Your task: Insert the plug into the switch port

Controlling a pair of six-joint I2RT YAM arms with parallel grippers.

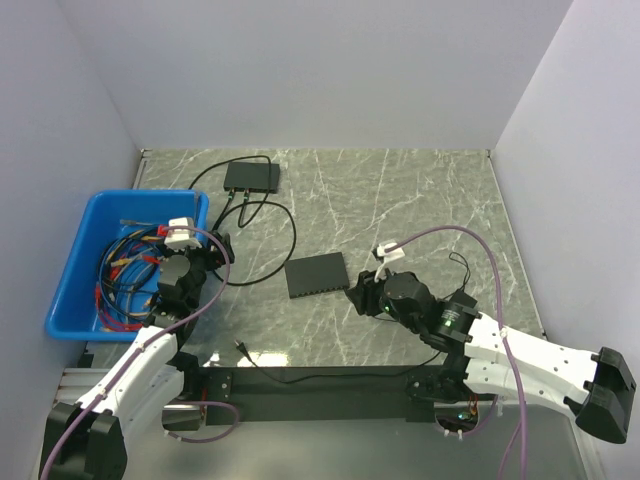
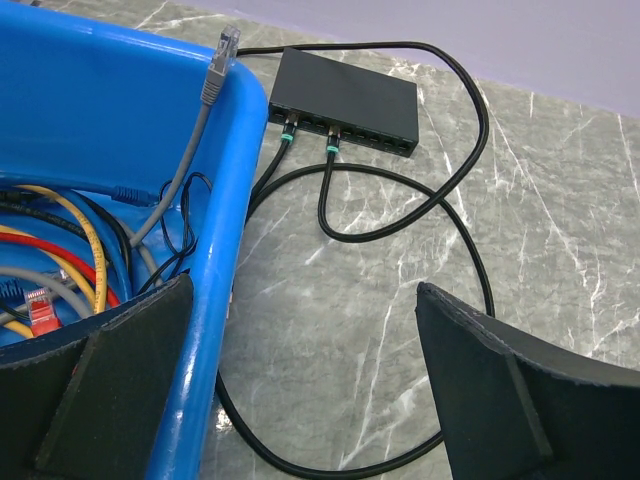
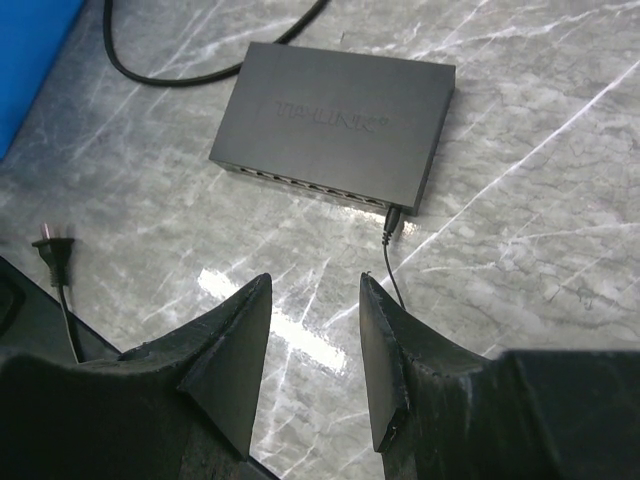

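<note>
Toward the worktop's (image 1: 420,200) near edge, my right claw (image 3: 315,290), jaws parted and empty, faces the plug (image 3: 392,222), end-on at the switch port (image 3: 386,206).

Black plug (image 3: 392,224), tip at rightmost switch port (image 3: 389,207)

Cables (image 1: 125,275) lie in the bin (image 1: 75,290) at left; small box (image 1: 251,177) behind, flat box (image 1: 317,276) at centre
</note>
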